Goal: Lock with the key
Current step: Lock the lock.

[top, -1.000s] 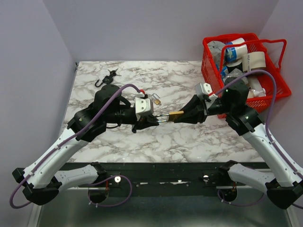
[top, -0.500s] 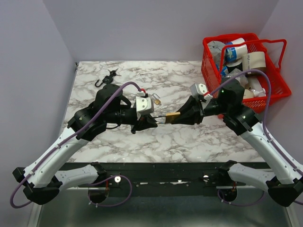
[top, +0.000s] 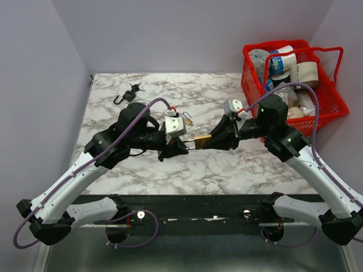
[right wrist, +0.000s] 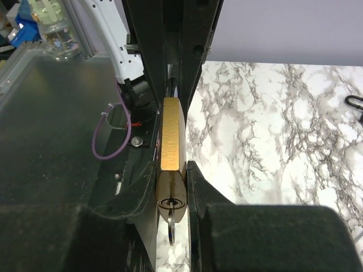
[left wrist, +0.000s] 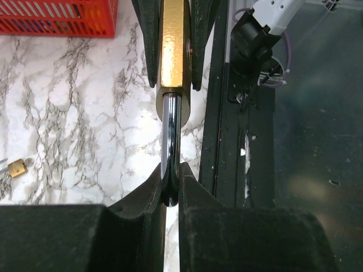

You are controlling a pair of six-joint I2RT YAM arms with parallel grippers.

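A large brass padlock (top: 202, 139) hangs above the table's middle between both grippers. My left gripper (top: 182, 143) is shut on its steel shackle (left wrist: 170, 136), fingertips pinching the bend. My right gripper (top: 210, 140) is shut on the brass body (right wrist: 171, 136), one pad on each flat side. The key, a thin silver piece (right wrist: 171, 225), sticks out of the keyhole at the body's bottom. A tiny key bunch with black heads (top: 135, 87) lies at the far left of the table, away from both grippers.
A squat black padlock (top: 122, 98) lies beside the key bunch. A small brass padlock (top: 188, 120) lies just behind the left gripper, and also shows in the left wrist view (left wrist: 17, 168). A red basket (top: 334, 107) full of items stands far right.
My right gripper has moved left with the brass body, toward my left gripper. Less of the shackle shows between the two grippers.
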